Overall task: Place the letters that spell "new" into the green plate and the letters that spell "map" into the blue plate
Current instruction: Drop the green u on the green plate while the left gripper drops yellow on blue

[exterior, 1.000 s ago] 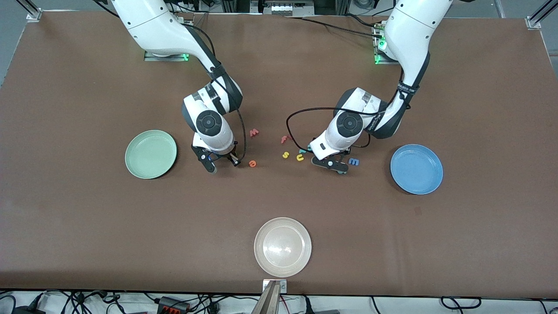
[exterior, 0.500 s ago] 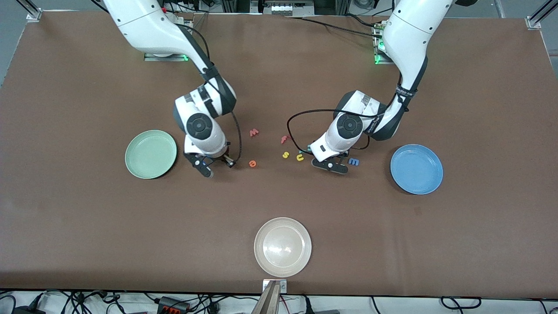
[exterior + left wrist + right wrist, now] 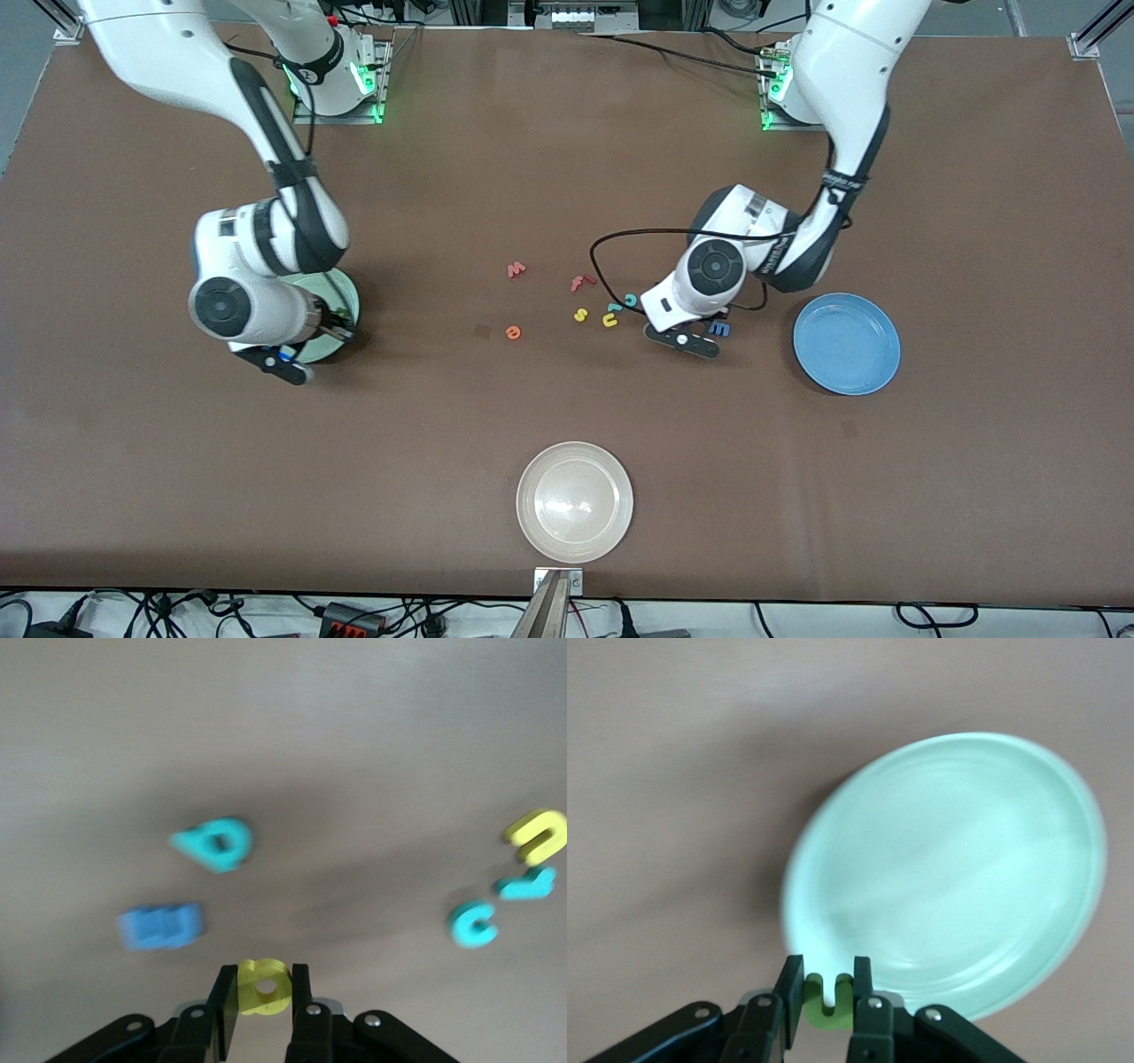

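A green n [image 3: 827,999] is pinched between the fingers of the right gripper [image 3: 827,992], which is seen at the lower middle of the right wrist view, at the rim of the green plate [image 3: 948,868]; in the front view this gripper [image 3: 297,350] is found at the middle left of the frame, over the edge of the green plate [image 3: 347,297] that is mostly hidden by the arm. A yellow a [image 3: 263,986] is pinched by the left gripper [image 3: 263,992], shown at the lower middle of the left wrist view above the tabletop [image 3: 567,159]. In that same view a teal p [image 3: 214,843] and a blue m [image 3: 160,926] are seen at centre left. In the front view the left gripper [image 3: 680,341] is placed at centre right, just beside the blue m [image 3: 719,329], with the blue plate [image 3: 846,344] farther toward the right of the frame. Around the frame's centre the salmon w [image 3: 516,268], the orange e [image 3: 513,332], a red f [image 3: 580,283], a yellow s [image 3: 580,315], a yellow u [image 3: 610,320] and a teal c [image 3: 630,299] are scattered. A white-beige plate [image 3: 574,501] is set at lower centre.
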`<state>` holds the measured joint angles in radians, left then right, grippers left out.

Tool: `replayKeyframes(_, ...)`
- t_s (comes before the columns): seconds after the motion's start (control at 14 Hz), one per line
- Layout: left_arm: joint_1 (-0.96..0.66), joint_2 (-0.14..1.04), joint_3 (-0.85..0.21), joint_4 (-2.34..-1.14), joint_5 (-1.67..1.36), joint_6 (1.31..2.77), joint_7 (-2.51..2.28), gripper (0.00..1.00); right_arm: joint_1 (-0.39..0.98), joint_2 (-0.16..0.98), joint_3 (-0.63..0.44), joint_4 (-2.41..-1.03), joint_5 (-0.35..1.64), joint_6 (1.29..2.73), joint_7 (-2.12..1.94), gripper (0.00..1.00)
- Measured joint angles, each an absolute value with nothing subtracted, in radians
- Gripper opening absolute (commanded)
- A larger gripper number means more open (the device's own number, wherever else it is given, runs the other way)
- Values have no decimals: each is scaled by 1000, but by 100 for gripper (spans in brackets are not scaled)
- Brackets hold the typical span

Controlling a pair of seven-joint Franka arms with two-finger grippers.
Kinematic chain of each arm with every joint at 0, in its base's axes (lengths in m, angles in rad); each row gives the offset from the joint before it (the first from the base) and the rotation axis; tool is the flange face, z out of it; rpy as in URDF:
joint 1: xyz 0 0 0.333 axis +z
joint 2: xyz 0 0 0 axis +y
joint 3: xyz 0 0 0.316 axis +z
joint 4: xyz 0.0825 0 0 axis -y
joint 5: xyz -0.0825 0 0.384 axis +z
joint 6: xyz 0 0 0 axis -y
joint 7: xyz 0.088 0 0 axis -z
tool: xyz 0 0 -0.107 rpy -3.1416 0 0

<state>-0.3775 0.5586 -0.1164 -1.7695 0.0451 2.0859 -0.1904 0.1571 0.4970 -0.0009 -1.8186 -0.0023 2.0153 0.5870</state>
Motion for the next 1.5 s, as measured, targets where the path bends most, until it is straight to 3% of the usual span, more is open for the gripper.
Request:
replayKeyframes(0.21, -294, 484, -112, -1750, 50, 1943, -76, 15, 123, 485, 0, -1865, -2, 1995, 524, 20)
replayKeyframes(0.43, -188, 444, -107, -1750, 89, 1846, 102, 15, 104, 485, 0, -1951, -2, 2080, 481, 22)
replayKeyframes(0.5, -148, 441, -106, -1751, 103, 1838, 158, 15, 92, 486, 0, -1974, -2, 2105, 463, 40)
replayKeyframes(0.57, -111, 441, -106, -1753, 108, 1837, 210, 15, 80, 486, 0, -1988, -2, 2119, 449, 88)
replayKeyframes(0.64, -86, 442, -105, -1758, 109, 1838, 249, 15, 71, 486, 0, -1993, -2, 2125, 441, 100)
replayKeyframes(1.0, -40, 495, -105, -1809, 110, 1953, 347, 18, 87, 453, 23, -1971, -2, 2141, 427, 100)
replayKeyframes(1.07, -30, 509, -105, -1827, 111, 1996, 368, 26, 118, 445, 31, -1964, -2, 2148, 427, 100)
replayKeyframes(1.14, -18, 522, -105, -1847, 111, 2041, 389, 68, 161, 439, 36, -1961, -1, 2160, 429, 100)
replayKeyframes(1.21, -7, 532, -105, -1865, 111, 2078, 405, 100, 214, 437, 39, -1961, -1, 2177, 432, 100)
replayKeyframes(1.5, -1, 519, -121, -1870, 111, 2075, 420, 100, 420, 449, 43, -1964, 0, 2252, 448, 100)
